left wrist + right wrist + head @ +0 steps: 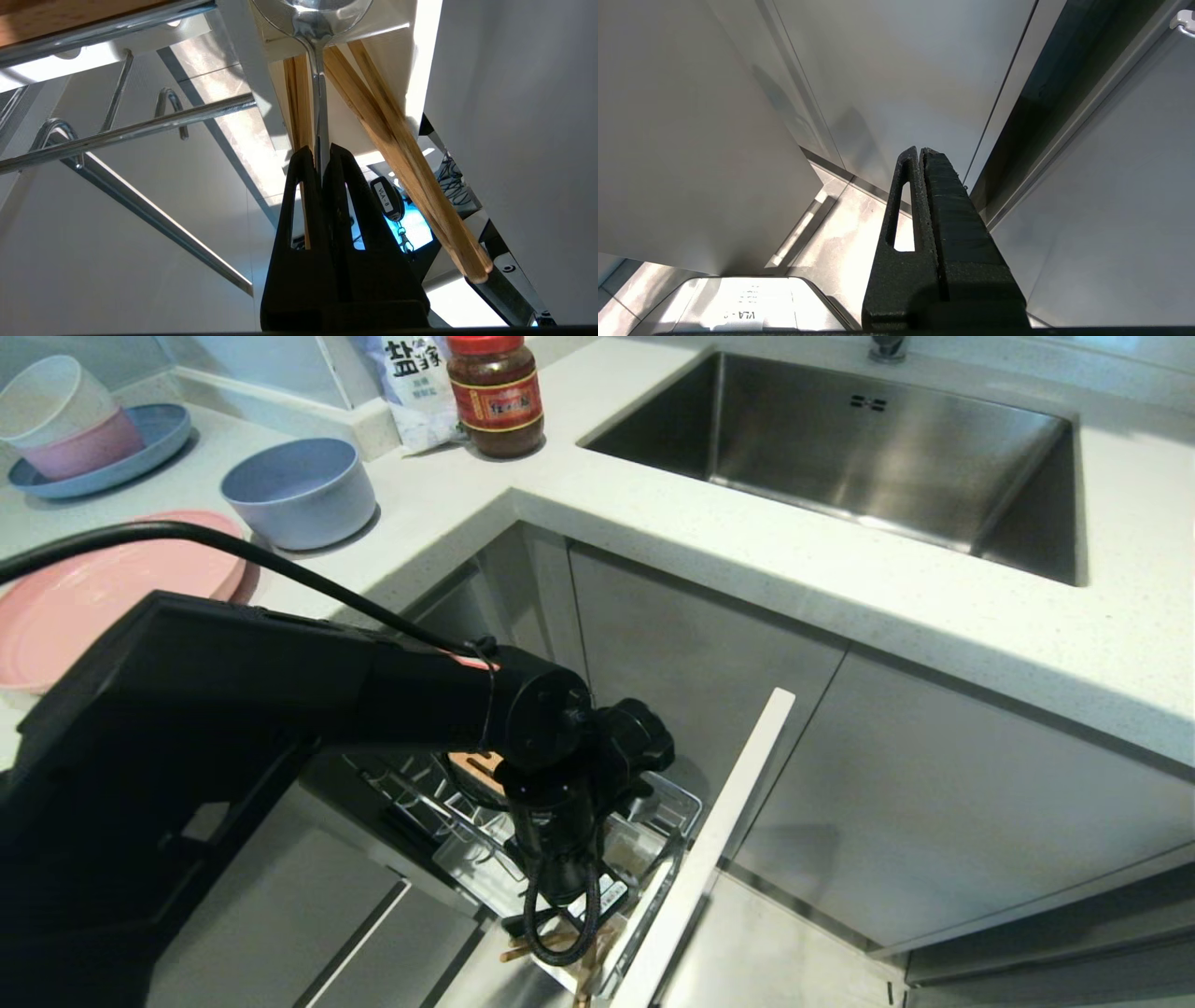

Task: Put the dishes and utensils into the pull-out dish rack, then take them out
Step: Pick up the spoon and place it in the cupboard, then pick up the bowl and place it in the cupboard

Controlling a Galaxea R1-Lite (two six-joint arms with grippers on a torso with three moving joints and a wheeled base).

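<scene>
The left gripper point(321, 156) is down inside the pull-out dish rack point(653, 803) below the worktop point(747, 551), its jaws clamped together on the thin handle of the steel spoon point(317, 70), whose bowl points away from the wrist toward the white utensil cup point(392, 28). The wooden chopsticks point(406, 186) lean in the same cup just beside the spoon, one pair of sticks crossing close to the handle. The pink plate point(103, 597) and the blue-grey bowl point(299, 490) sit on the worktop, well apart from the rack, so the step in hand looks like handling the spoon at the cup, either seating it or drawing it out; the pictures alone do not settle which. To do it well, the spoon should travel along its own length, straight in line with the cup, so the handle does not drag against the chopsticks and tip them out. The grip is on a narrow, slick steel stem, so it may twist if it catches the cup's rim; a slow, steady move helps. The right gripper point(920, 151) hangs parked beside the cabinet fronts, jaws together and empty.
</scene>
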